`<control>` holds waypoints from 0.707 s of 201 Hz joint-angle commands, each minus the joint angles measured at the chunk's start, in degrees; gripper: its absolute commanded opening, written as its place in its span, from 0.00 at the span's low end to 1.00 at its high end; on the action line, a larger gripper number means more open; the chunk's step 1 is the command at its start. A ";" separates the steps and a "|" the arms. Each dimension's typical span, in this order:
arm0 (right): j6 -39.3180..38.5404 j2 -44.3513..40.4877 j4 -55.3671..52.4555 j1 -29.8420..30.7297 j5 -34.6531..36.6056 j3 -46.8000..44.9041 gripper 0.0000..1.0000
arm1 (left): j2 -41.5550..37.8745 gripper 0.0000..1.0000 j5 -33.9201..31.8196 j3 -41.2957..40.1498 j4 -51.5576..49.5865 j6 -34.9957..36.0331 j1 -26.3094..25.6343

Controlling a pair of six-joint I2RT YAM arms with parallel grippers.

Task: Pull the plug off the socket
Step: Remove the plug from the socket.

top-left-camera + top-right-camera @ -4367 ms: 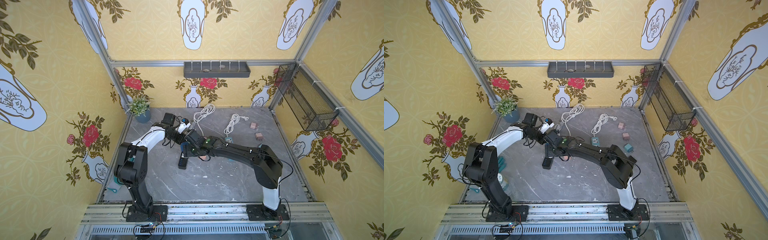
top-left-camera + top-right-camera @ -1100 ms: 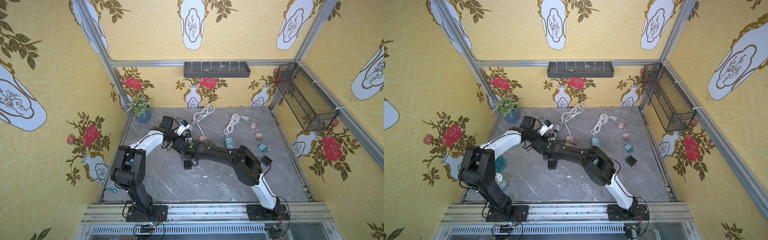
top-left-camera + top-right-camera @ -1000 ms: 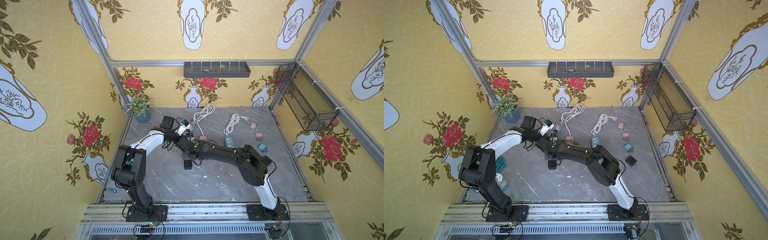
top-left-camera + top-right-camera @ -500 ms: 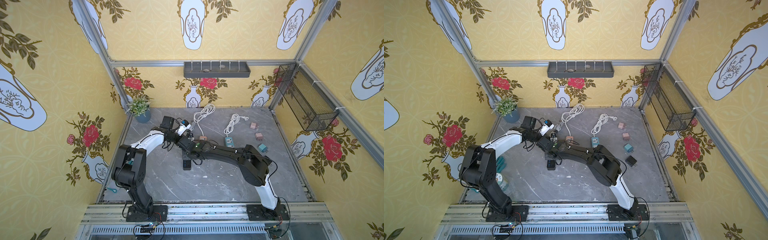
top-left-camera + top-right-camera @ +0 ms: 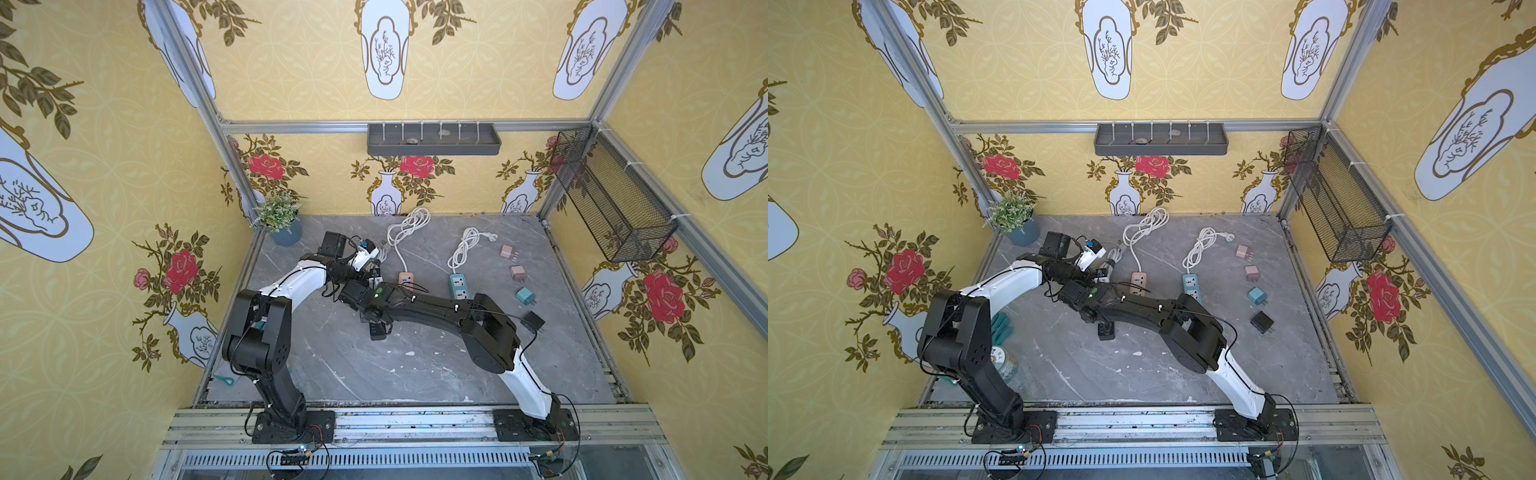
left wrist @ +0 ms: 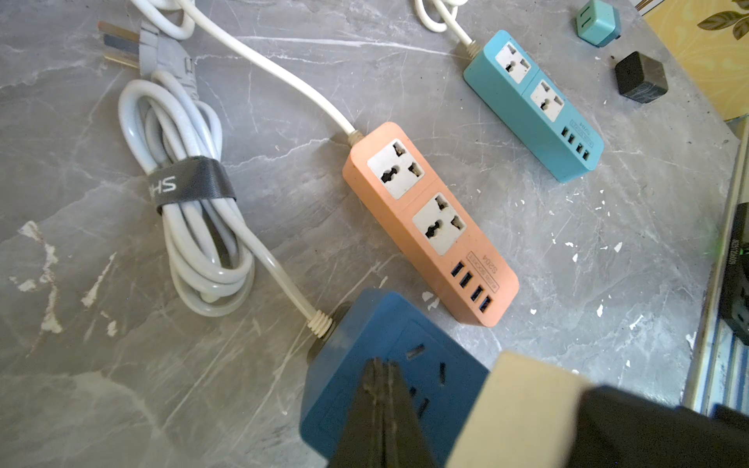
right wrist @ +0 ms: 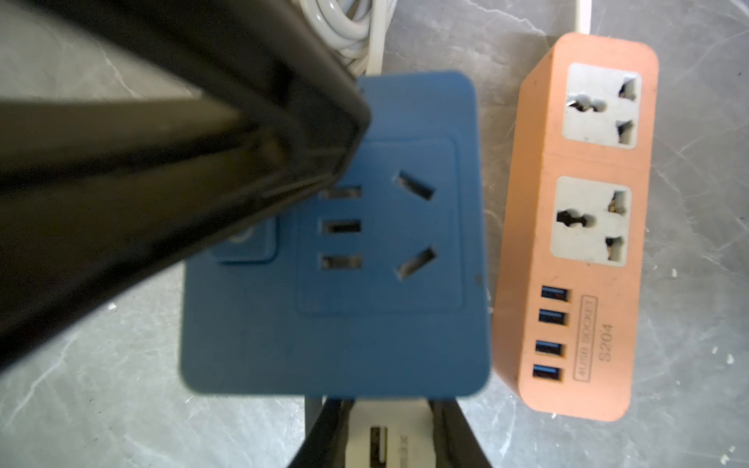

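the blue socket (image 7: 336,283) sits on the grey table (image 5: 415,374), just beside the orange strip (image 7: 583,227) and near the left wall side of the middle. the left gripper (image 6: 383,389) has its two black fingers (image 6: 371,409) pressed tight together, and the tip rests down on the top face of the blue socket, next to the slots. it holds nothing between them. the right gripper (image 7: 379,437) is closed on a cream plug (image 7: 377,441), with one black finger on each side of it. the cream plug is right at the edge of the blue socket, and i cannot tell if they touch. in the left wrist view the cream plug (image 6: 523,405) sits just beside the blue socket (image 6: 389,364). a white cord (image 6: 190,210) in a loop runs into the blue socket. a teal strip (image 6: 535,105) lies farther off, with a black cube (image 6: 640,79) and a teal cube (image 6: 598,22) near it. in both top views the two arms meet over the blue socket.
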 commanded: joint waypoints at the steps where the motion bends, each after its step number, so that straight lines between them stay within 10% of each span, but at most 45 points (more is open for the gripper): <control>1: -10.64 -1.55 4.58 1.34 -3.06 -1.07 0.14 | 2.18 0.00 -6.14 -1.35 -9.29 0.46 -0.91; 85: -6.49 -13.28 21.79 -4.07 -18.89 -17.86 0.11 | 2.30 0.00 -6.15 -1.26 -9.41 0.55 -0.91; 142: -7.29 -10.60 16.98 -2.68 -14.15 -14.22 0.11 | 2.48 0.00 -6.16 -1.18 -9.41 0.64 -0.87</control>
